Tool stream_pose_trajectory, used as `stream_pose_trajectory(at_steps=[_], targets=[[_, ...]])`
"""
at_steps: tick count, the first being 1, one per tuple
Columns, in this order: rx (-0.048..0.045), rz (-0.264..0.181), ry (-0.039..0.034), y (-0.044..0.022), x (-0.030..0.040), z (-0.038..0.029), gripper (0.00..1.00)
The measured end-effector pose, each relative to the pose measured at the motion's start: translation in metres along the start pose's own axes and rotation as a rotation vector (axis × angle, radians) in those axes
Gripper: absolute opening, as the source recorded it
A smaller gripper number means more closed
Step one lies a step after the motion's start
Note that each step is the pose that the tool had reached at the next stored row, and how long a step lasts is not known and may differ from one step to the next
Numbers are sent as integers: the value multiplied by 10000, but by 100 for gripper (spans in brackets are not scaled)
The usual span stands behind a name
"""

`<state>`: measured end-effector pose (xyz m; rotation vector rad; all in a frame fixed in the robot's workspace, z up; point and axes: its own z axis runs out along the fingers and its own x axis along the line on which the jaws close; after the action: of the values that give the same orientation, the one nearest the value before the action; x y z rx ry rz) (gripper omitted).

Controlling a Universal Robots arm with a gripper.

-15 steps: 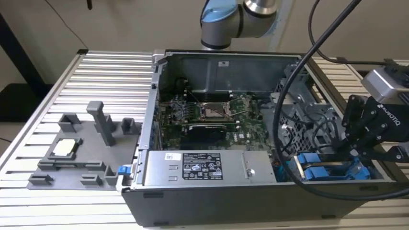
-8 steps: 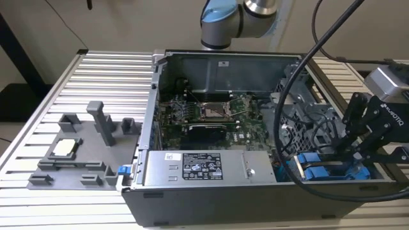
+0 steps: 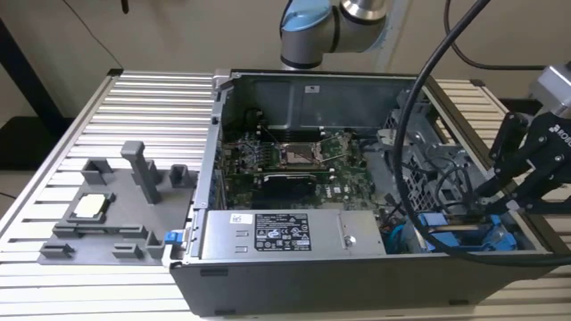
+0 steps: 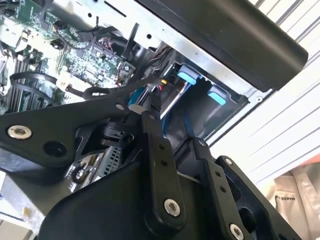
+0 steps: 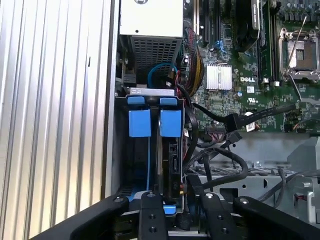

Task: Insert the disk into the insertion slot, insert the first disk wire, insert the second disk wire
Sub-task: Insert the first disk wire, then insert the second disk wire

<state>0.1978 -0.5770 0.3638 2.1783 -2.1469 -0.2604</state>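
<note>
In the first wrist view two blue-fronted carriers stand side by side in the drive cage. The one holding the disk (image 5: pixel 171 124) sits in the insertion slot (image 5: pixel 118 150), with its dark body running towards my gripper (image 5: pixel 180 196). The fingers (image 5: pixel 151 210) stand apart on either side of that disk's end, and the gripper is open. A black wire with a loose connector (image 5: pixel 233 122) lies over the motherboard beside the cage. In the exterior view the gripper (image 3: pixel 509 204) hangs over the blue carriers (image 3: pixel 464 235) at the case's right end. The second wrist view shows the gripper (image 4: pixel 175 129) near the blue tabs (image 4: pixel 186 76).
The silver power-supply box (image 3: pixel 281 234) lies beside the cage. The motherboard (image 3: pixel 299 164) fills the case floor. A thick black cable (image 3: pixel 419 114) from the arm crosses the case. A grey fixture (image 3: pixel 116 200) sits on the slatted table (image 3: pixel 134 100) at the exterior view's left.
</note>
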Motion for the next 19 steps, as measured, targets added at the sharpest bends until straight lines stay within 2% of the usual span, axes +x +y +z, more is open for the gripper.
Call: stream_pose_trajectory(at_steps=[3, 5, 19], targets=[[-5, 13, -1, 13, -5, -75, 33], [-6, 15, -4, 17, -5, -95, 33], [-7, 15, 4, 20, -22, -96, 33]])
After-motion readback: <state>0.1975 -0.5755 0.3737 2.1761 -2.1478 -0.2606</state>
